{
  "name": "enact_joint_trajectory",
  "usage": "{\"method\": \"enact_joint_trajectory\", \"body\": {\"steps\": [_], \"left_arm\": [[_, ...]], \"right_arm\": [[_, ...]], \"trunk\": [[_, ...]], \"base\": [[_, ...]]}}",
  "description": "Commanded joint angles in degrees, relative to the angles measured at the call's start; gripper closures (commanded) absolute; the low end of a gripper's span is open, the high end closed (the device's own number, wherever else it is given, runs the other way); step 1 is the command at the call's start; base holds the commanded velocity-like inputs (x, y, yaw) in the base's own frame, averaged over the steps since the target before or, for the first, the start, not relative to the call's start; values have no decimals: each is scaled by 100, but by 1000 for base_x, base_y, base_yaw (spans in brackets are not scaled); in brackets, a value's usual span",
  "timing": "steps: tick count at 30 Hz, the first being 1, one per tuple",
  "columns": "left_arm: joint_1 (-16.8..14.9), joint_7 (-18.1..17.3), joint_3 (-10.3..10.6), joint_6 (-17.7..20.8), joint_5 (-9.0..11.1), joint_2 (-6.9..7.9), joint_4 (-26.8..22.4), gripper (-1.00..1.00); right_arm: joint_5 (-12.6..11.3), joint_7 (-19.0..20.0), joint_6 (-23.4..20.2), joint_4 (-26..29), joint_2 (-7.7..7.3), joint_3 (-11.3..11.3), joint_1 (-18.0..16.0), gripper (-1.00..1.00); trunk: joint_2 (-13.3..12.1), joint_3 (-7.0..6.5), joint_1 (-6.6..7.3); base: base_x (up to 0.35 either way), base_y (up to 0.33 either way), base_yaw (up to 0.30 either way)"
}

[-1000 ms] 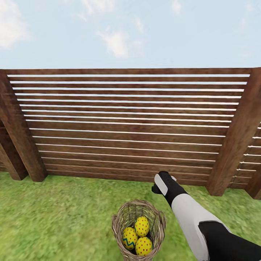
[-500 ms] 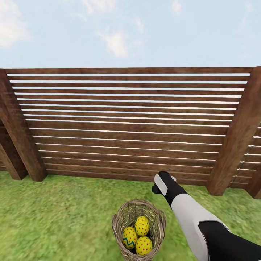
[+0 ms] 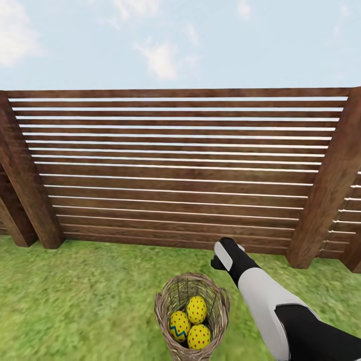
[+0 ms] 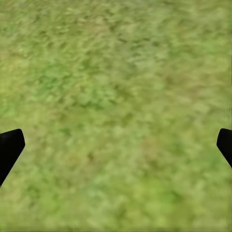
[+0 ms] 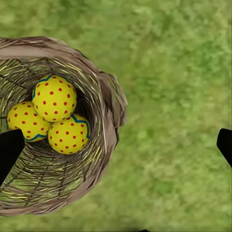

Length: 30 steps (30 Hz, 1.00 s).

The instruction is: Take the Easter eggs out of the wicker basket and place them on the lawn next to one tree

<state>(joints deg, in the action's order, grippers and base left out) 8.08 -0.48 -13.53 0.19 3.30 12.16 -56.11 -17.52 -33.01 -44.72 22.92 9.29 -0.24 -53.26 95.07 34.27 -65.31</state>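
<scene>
The wicker basket stands on the lawn in front of the wooden fence, holding three Easter eggs. The right arm reaches forward beside the basket, pointing down; the right gripper is spread wide above its rim. The left gripper, also spread, faces bare grass.

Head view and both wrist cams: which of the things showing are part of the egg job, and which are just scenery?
Part of the job:
- three Easter eggs, all in the basket
- wicker basket, standing on the grass
- lawn
- right gripper, open, above the basket's rim
- left gripper, open, over bare grass

Just scenery:
- wooden slat fence
- fence posts
- sky
</scene>
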Motion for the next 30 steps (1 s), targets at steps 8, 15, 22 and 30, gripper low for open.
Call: {"method": "enact_joint_trajectory", "body": {"steps": [8, 15, 22, 30], "left_arm": [[10, -4, -1, 0, 31, 0, -5, -100], [10, -5, -1, 2, 35, 1, -5, -100], [10, 10, -6, -10, 24, 7, 2, -100], [31, 19, 27, -15, -21, 27, 120, -100]], "right_arm": [[-38, -34, -12, -3, -81, -6, -16, -100], [-45, -18, -33, 55, -107, -9, -42, -100], [-43, -19, -26, 66, -94, 25, -105, -100], [-75, -16, -25, -14, -153, -65, -116, -100]], "trunk": [[325, 149, -176], [606, 275, -330], [646, 293, -352], [646, 293, -352]], "base": [[0, 0, 0], [0, 0, 0], [0, 0, 0], [0, 0, 0]]}}
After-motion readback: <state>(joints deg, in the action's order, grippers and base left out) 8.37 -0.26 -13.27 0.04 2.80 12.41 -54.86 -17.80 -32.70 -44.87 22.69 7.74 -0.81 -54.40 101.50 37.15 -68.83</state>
